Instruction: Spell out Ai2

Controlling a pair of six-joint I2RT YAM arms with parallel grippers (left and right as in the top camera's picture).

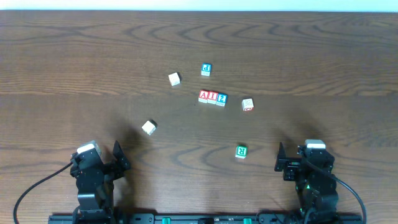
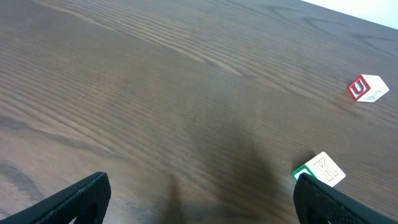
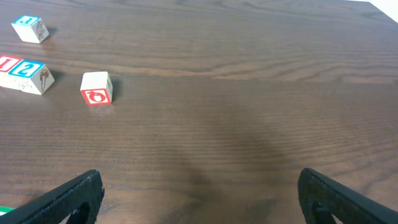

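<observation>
Left gripper (image 2: 202,200): released, holding nothing, at the near edge of the counter (image 1: 62,62). Centre: A cube (image 1: 203,96), I cube (image 1: 212,97) and 2 cube (image 1: 222,99) touch in one row. Right gripper (image 3: 202,199): released, holding nothing, near edge.

A dark brown table (image 1: 74,50) with wavy wood grain fills every view, stretching ahead of and to both sides of the left gripper (image 2: 202,202) and the right gripper (image 3: 199,199). Far ahead of them, past the table's far edge, runs a pale strip (image 1: 199,4), too plain to tell wall from floor. Soft, even light leaves a faint shadow (image 2: 239,155) on the wood just ahead of each gripper.
</observation>
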